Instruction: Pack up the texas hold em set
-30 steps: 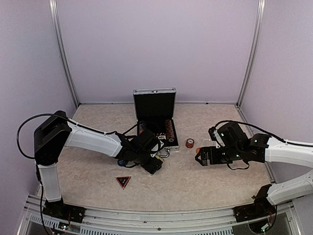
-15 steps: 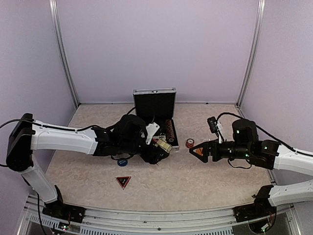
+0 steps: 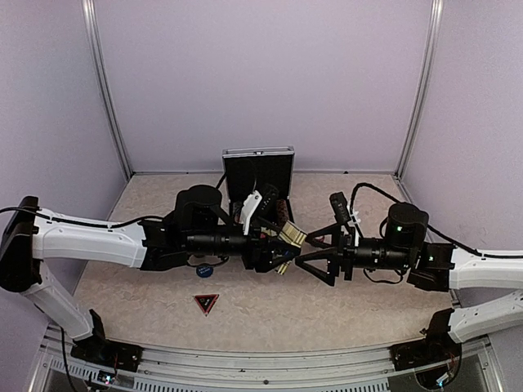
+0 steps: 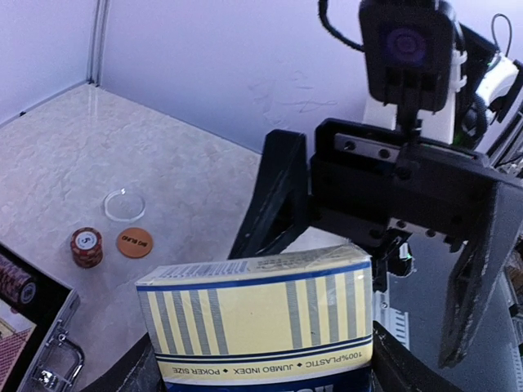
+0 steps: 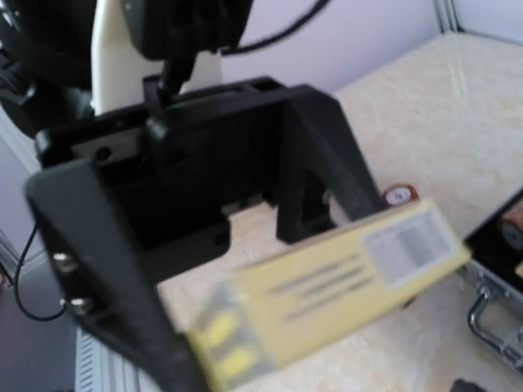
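Top external: case (image 3: 258, 173) at 12 o'clock on the table (image 3: 368, 310), lid upright. Left gripper (image 3: 283, 245) is mid-table, 6 o'clock of the case, clamped on a yellow deck (image 3: 288, 237); the deck is off the table. Right gripper (image 3: 304, 251) at its 3 o'clock, facing it, jaws spread wide, holding nothing. Its fingertips are just beside the deck; contact not resolvable. Red triangle (image 3: 206, 303) lies flat at 7 o'clock of the case, blue button (image 3: 204, 270) at the triangle's 12 o'clock.

Left wrist: deck fills the lower frame, blue-striped, one finger on each side. Right gripper behind it, 12 to 3 o'clock, spread. At 9 o'clock on the table: chip stack (image 4: 86, 247), orange button (image 4: 134, 242) just beside it, clear disc (image 4: 124, 204) near. Case corner at 7 o'clock, chips (image 4: 15, 282) inside.

Right wrist: blurred. Deck slants across the frame between the left gripper's fingers. Case latch (image 5: 490, 322) at 4 o'clock.
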### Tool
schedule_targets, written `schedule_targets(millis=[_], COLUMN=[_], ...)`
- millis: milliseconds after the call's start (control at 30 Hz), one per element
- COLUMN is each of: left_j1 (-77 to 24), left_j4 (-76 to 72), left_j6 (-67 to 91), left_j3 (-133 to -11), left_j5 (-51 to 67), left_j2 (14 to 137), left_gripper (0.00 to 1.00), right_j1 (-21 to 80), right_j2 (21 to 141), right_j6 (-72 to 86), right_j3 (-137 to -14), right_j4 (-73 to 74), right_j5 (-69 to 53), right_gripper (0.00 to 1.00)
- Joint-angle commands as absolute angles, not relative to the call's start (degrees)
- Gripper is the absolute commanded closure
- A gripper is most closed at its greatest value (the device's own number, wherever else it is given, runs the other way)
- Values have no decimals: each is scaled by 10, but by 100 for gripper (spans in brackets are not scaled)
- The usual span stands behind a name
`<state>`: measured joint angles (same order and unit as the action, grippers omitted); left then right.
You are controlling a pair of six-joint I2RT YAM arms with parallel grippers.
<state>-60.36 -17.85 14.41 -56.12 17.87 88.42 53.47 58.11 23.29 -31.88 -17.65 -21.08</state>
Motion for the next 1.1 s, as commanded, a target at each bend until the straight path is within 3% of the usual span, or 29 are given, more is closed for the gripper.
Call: schedule_targets(millis=[0, 300, 600, 1067], left_j1=[-610, -615, -621, -633], left_j4=[-295, -338, -349, -341], left_j6=[181, 197, 195, 180], left_j3=[-534, -511, -504, -507], left_j5=[220, 241, 258, 251], left_j2=[845, 813, 810, 812], left_gripper=[28, 28, 28, 27], right_j1=[546, 547, 547, 547], right_j2=[595, 592, 566, 633], right_j6=[208, 224, 277, 336], right_j3=[-299, -293, -296, -340], right_j4=[-269, -306, -379, -390], right_j5=[-214, -203, -270, -279], right_gripper=[0, 0, 0, 0])
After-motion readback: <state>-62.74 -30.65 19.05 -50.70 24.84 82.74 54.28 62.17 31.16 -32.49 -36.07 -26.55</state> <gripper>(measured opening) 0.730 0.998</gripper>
